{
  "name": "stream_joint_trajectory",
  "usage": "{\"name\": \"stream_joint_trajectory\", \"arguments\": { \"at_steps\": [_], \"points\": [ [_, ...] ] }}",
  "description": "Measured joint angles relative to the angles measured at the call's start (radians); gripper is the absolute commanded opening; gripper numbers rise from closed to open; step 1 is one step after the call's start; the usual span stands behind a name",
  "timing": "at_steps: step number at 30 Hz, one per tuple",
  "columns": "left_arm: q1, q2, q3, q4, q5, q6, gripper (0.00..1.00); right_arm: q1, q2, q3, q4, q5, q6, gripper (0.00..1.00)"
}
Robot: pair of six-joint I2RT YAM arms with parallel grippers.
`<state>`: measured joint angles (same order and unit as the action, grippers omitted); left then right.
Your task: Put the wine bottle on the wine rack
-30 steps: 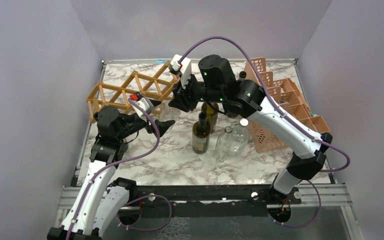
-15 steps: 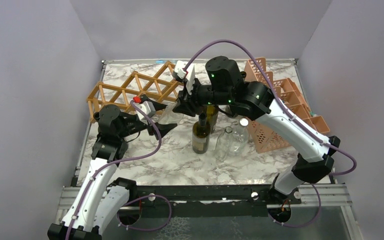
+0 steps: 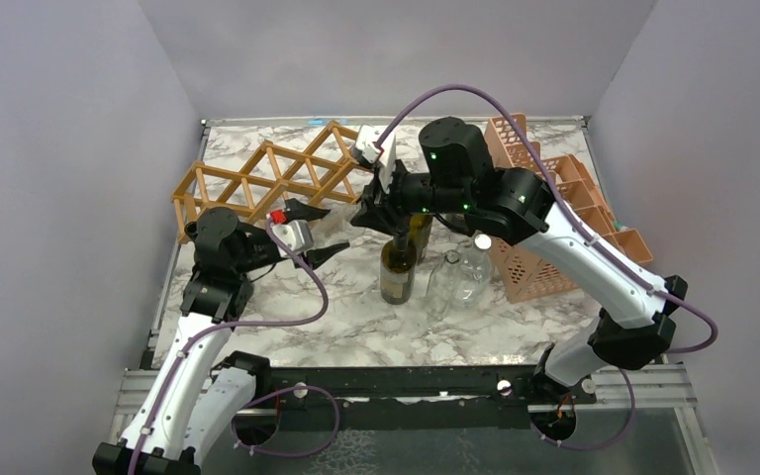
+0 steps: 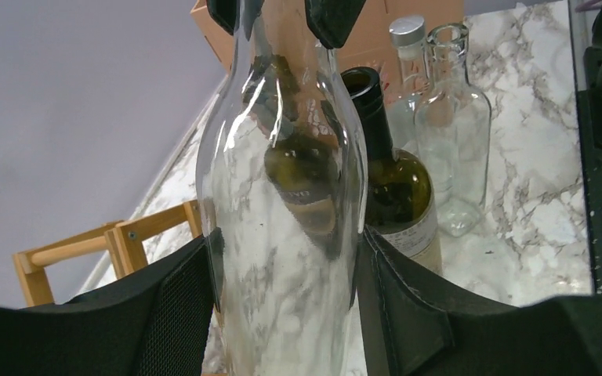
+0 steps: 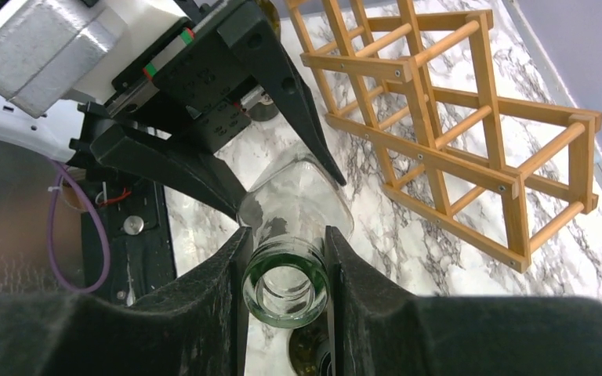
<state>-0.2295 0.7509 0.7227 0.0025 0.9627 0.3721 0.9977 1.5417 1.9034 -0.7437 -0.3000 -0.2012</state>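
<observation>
Since a second ago the left gripper (image 4: 282,270) has gone from wide open to clamped on the clear wine bottle (image 4: 278,157), mid-body. The right gripper (image 5: 286,294) pinches its neck just below the mouth. The bottle spans between both, just beside the wine rack (image 3: 257,178), not in it.

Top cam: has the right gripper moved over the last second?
Yes. The right gripper, shut on the neck of the clear glass bottle, shifted right, away from the light-brown wooden lattice rack and toward the upright dark green bottle.
</observation>
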Motion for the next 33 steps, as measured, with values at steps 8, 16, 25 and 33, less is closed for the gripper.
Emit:
{"name": "stream_joint_trajectory", "arguments": {
  "at_steps": [8,16,25,33],
  "points": [
    [0.011,0.023,0.007,-0.079,-0.032,0.337,0.03,0.005,-0.116,-0.095,0.037,0.061,0.130,0.82],
    [0.012,0.034,0.069,-0.111,-0.092,0.579,0.03,0.005,-0.097,-0.016,0.047,0.145,0.210,0.83],
    [0.011,0.027,0.100,-0.110,-0.119,0.739,0.03,0.005,0.040,0.015,0.046,0.219,0.247,0.82],
    [0.011,0.023,0.106,-0.113,-0.122,0.805,0.04,0.005,0.156,0.077,0.042,0.217,0.281,0.73]
  ]
}}
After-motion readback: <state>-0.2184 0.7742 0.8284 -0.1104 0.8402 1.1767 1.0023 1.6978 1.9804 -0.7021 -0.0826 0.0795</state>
